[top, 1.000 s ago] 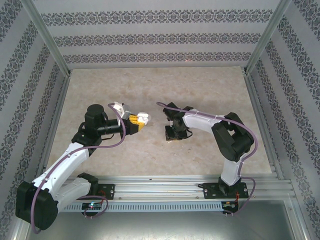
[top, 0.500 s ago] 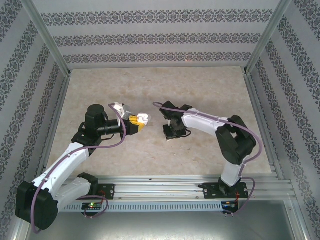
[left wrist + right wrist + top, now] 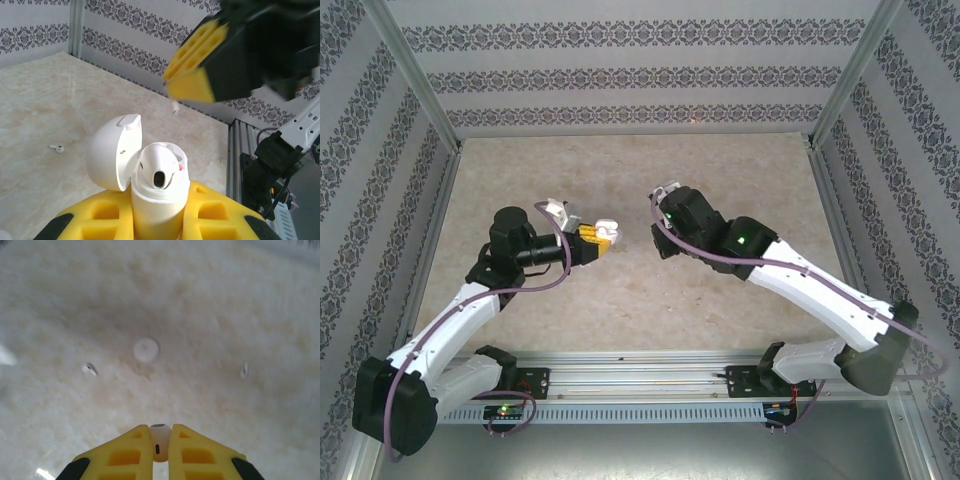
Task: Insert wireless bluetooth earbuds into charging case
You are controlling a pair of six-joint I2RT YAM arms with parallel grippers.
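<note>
My left gripper (image 3: 157, 202) is shut on the charging case (image 3: 155, 210), a white glossy case held upright with its lid (image 3: 112, 155) hinged open to the left. A white earbud-shaped piece (image 3: 159, 167) with a dark hole sits in the case's top. My right gripper (image 3: 160, 432) is shut on a small white earbud (image 3: 159, 445), clear of the table. In the left wrist view, the right gripper's yellow fingers (image 3: 192, 65) hang above and slightly right of the open case. From above, the two grippers (image 3: 603, 240) (image 3: 658, 243) face each other mid-table.
A flat round white disc (image 3: 146, 349) lies on the marble table (image 3: 225, 315), with tiny white pieces either side (image 3: 89, 369) (image 3: 243, 371). Another tiny white piece (image 3: 57, 148) lies on the table left of the case. Patterned walls and metal frame rails (image 3: 650, 365) enclose the table.
The right gripper has shut on the earbud, and the right arm has stretched out, its gripper moving up and back beside the case. The left arm has stayed still with the case.
</note>
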